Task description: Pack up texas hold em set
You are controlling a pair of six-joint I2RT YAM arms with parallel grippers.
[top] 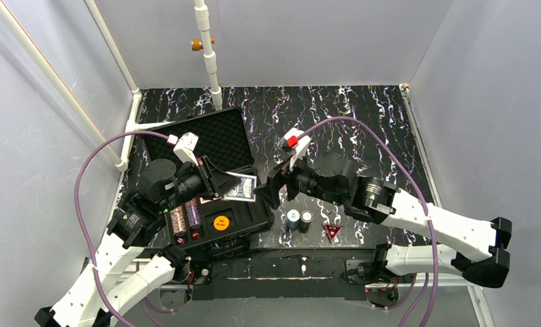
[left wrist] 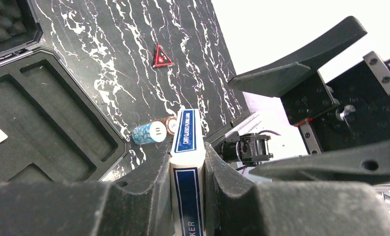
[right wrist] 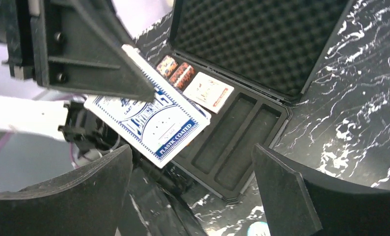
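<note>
The black case (top: 210, 133) lies open at the left, its foam-lined lid propped at the back. My left gripper (left wrist: 188, 153) is shut on the blue card deck (left wrist: 187, 132) and holds it nearly flat above the tray's (left wrist: 45, 113) right side. The tray holds chip stacks (right wrist: 176, 71), a red deck (right wrist: 208, 92) and an orange disc (top: 221, 223). My right gripper (right wrist: 193, 191) hangs open just right of the case, facing the blue deck (right wrist: 149, 120), with nothing between its fingers. A blue chip stack (top: 293, 219), a brown one (top: 306, 219) and the red triangle (top: 332, 231) lie on the table.
White pipes (top: 208, 54) stand at the back and left of the marbled black table (top: 363, 122), with grey walls all round. Two long slots (right wrist: 232, 137) at the tray's right end hold nothing.
</note>
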